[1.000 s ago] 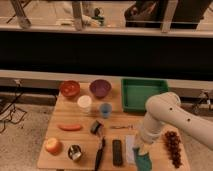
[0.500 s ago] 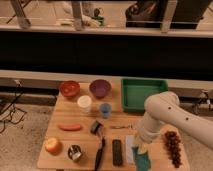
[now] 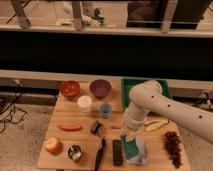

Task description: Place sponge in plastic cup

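- The pincer (image 3: 128, 140) hangs at the end of a smooth white arm (image 3: 150, 102) with a rounded elbow, low over the wooden table (image 3: 60, 142); it is closed on the sponge.
- Right beneath it hangs the sponge (image 3: 131, 148), a small teal block with soft rounded corners, held above a crumpled grey-blue cloth (image 3: 138, 155).
- Just to the left of the pincer lies a flat black rectangular bar (image 3: 117, 151), and beyond that a long dark utensil (image 3: 100, 154).
- Up and to the left stand two small cups, a little apart: a pale blue plastic cup (image 3: 105, 110) and a white one (image 3: 84, 104).
- Farther back are two round bowls, one orange-red (image 3: 70, 88), one purple (image 3: 100, 88).
- Behind the arm sits a green tray (image 3: 126, 85) with raised walls.
- To the right lie a curved yellow banana (image 3: 156, 125) and a knobbly bunch of dark grapes (image 3: 173, 146).
- Far left: a slim carrot (image 3: 70, 127), a round apple (image 3: 53, 145), a shiny metal cup (image 3: 75, 152).
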Available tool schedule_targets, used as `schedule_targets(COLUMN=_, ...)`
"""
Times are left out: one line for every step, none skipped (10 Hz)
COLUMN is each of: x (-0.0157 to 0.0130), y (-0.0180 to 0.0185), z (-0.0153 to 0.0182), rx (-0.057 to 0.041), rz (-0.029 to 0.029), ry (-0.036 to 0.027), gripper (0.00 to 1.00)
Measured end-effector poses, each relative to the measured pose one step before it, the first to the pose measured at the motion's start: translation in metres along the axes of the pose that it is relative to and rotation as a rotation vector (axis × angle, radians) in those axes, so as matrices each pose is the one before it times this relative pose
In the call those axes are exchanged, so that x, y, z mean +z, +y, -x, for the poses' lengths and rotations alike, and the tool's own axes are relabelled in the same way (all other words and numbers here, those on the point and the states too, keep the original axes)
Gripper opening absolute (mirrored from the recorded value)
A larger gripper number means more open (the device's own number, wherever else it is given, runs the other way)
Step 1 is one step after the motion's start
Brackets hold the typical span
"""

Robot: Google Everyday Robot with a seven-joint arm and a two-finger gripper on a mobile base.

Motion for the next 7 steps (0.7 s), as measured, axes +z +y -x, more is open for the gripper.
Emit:
schedule_targets(x=-0.00338, y=-0.00793, z=0.00159, rx=-0.00825, rz=-0.00207, ry=0.00678, gripper=0.00)
schedule_targets(x=-0.00305, y=-0.00684, z=0.00098, rx=-0.00580, rz=-0.00228, ry=0.00556, gripper=0.00)
schedule_targets(x=-0.00008, y=0.00075, z=-0.00124, rx=0.00232, rz=0.00065, ry=0.00086, gripper=0.00)
schedule_targets(x=-0.00004, y=0.00063, z=-0.00079, rx=0.00173, rz=0.00040, ry=0.00024, gripper=0.00)
schedule_targets(x=0.00007, y=-0.00045, z=0.00060, rx=-0.00187, rz=0.00032, ry=0.00029, gripper=0.00)
schedule_targets(x=0.00005, y=-0.00016, z=0.00028, rx=-0.00065, rz=0.00019, ry=-0.00006, gripper=0.00)
schedule_targets(x=-0.00001, y=0.00022, z=-0.00032, rx=0.00062, rz=-0.00016, ry=-0.00008, gripper=0.00)
